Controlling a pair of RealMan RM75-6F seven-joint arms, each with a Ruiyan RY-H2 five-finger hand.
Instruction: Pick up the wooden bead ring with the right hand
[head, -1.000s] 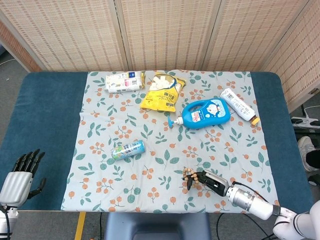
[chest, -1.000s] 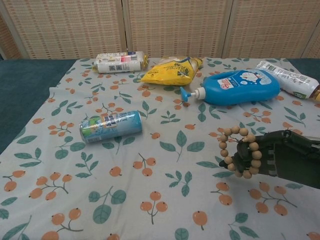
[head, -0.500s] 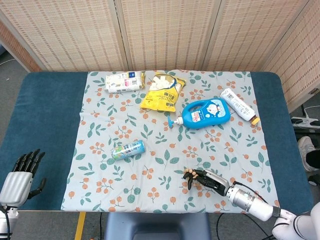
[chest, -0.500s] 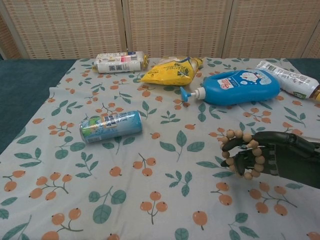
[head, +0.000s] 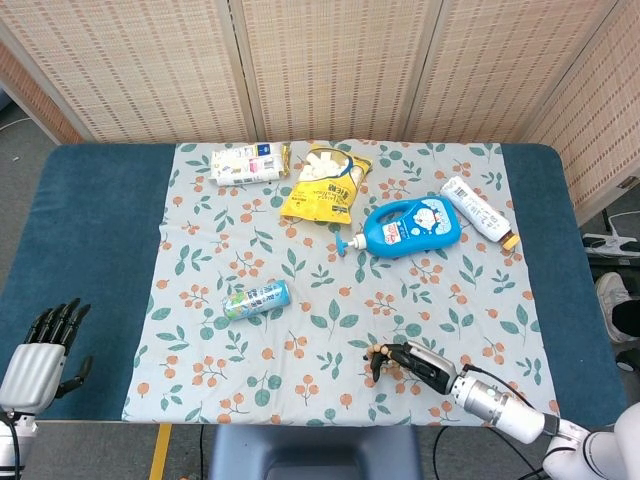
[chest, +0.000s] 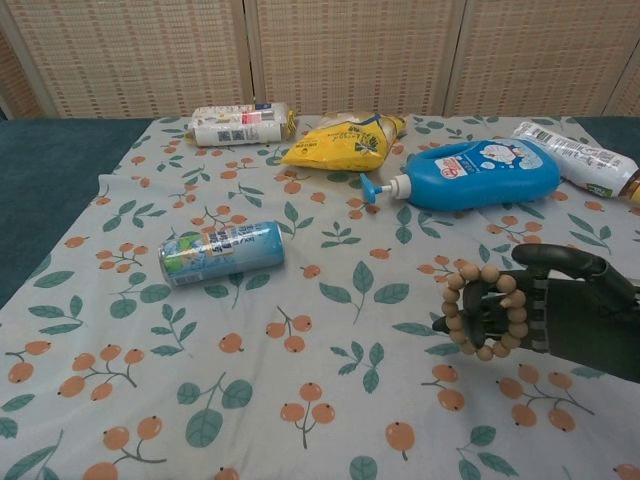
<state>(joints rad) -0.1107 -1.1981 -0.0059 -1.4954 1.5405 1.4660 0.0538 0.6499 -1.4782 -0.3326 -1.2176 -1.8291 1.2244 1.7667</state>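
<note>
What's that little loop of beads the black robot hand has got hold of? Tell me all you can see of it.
The wooden bead ring is a loop of round, light tan beads that look like plain wood. It stands nearly upright, hooked over the dark fingers of the right robot hand, which pass through its middle. It sits near the front right of the floral cloth, in front of the blue pump bottle. Whether its lowest beads touch the cloth cannot be told.

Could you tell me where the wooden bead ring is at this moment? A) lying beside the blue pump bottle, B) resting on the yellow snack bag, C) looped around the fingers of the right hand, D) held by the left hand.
C: in the chest view the wooden bead ring hangs around the dark fingers of the right hand, while the left hand holds nothing at the table's near edge.
</note>
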